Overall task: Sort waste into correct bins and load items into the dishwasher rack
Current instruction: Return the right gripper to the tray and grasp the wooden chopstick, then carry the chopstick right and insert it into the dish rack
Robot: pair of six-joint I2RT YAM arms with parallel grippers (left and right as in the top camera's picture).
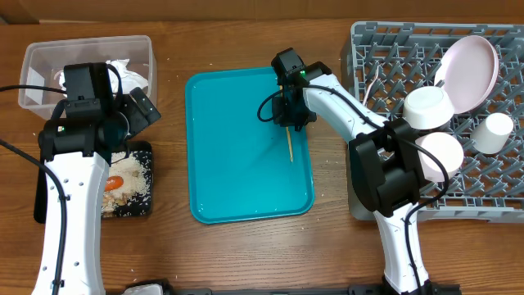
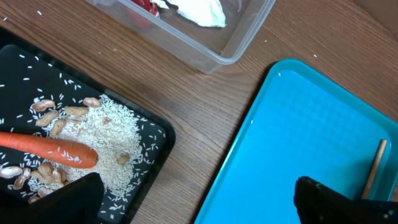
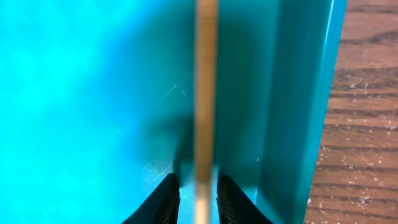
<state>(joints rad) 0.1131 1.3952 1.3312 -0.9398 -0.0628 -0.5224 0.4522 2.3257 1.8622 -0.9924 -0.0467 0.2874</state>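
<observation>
Though the right gripper straddles the thin wooden stick near its middle, with its jaws drawn in close on either side, the stick can pivot or slide out as soon as it leaves the teal tray; whether the pads truly pinch it I cannot tell from the wrist view. It lies just beside the tray's right wall, so a tilted lift may catch a free end on that rim and flick it onto the table. Its likely home is the clear tub, well apart at the far left. The left gripper hangs there, spread wide and empty, above the gap between tub and black tray, so a crossing path risks contact between the arms. A short drop would land the stick among the carrot and rice, in what looks like the wrong bin
</observation>
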